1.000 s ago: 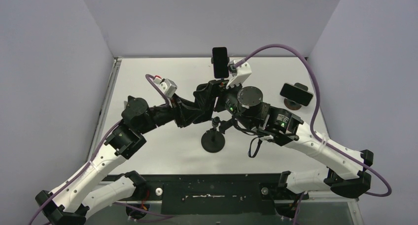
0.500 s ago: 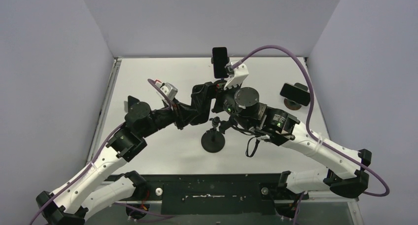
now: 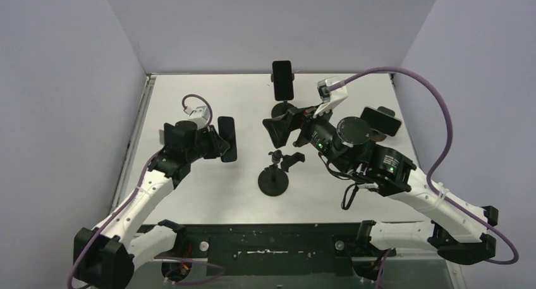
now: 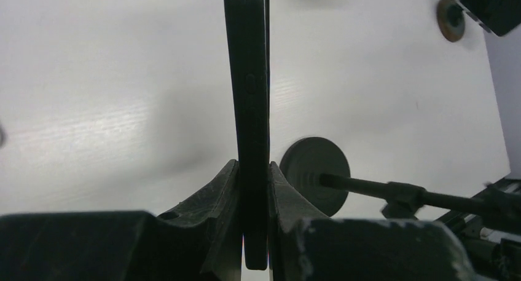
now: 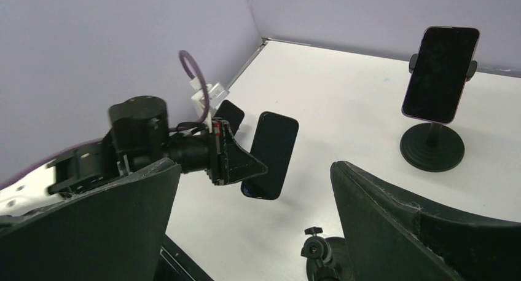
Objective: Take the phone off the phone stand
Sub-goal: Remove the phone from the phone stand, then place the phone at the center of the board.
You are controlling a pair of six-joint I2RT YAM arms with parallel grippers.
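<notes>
Top external view shows the white table (image 3: 215,188) with both arms reaching over its middle. The right arm (image 3: 385,169) comes in from the near right corner. Its right gripper (image 3: 284,126) hangs with jaws wide apart and nothing between them, just beyond the phone stand (image 3: 273,180), probably so as to be clear of the lift.

The left arm (image 3: 145,188) reaches from the near left corner, and its left gripper (image 3: 221,141) holds the load off toward the left edge. The phone stand sits mid-table, nearer the near edge, with its cradle bare. The removal itself looks done, and setting the load down seems to be what is left.

A second phone (image 3: 282,80) stands cradled at the far edge and a third phone (image 3: 380,120) by the right edge, neither being handled.

The phone (image 3: 228,138) appears to be held off the surface, well apart from its stand, and is seen edge-on from the left wrist. Those jaws are clamped on its lower end, with the fingers (image 4: 218,189) pressing its front and back faces, a grip that leaves most of the slab free.
</notes>
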